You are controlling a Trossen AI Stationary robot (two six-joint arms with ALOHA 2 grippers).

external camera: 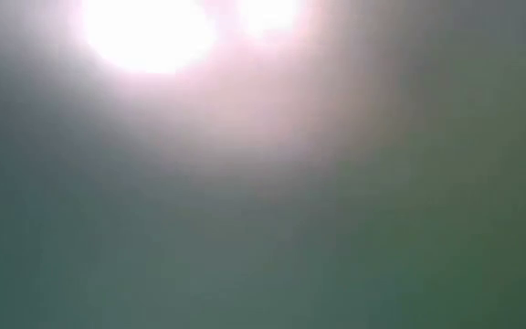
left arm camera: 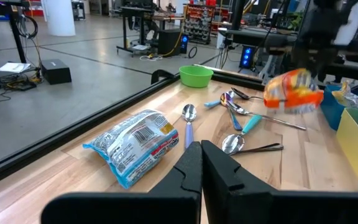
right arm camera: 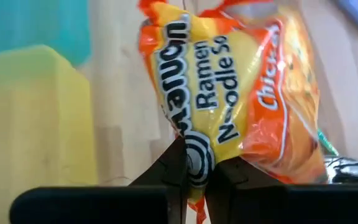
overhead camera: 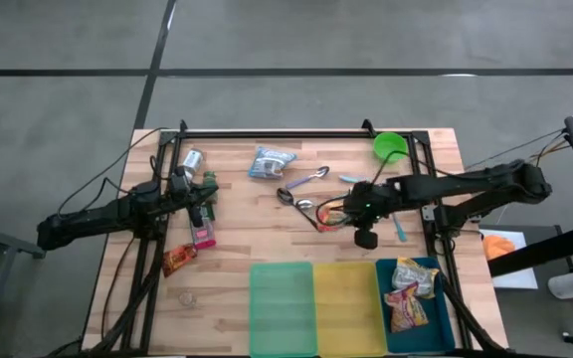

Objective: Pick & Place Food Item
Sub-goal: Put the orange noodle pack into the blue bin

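Right hand (right arm camera: 194, 163) pinched shut on ramen packet (right arm camera: 229, 93), lifted over counter (overhead camera: 237, 214) beside spoons (overhead camera: 301, 189); yellow bin (overhead camera: 346, 308) near. Left hand (left arm camera: 201, 158) closed, empty.

orange-yellow noodle packet (right arm camera: 229, 93) printed "Ramen Noodle So", "Chick", partly cut off

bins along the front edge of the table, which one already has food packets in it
The blue plastic bin, rightmost of the three, nearest the right arm. It holds colourful snack packets; the green plastic bin and yellow plastic bin beside it show none.
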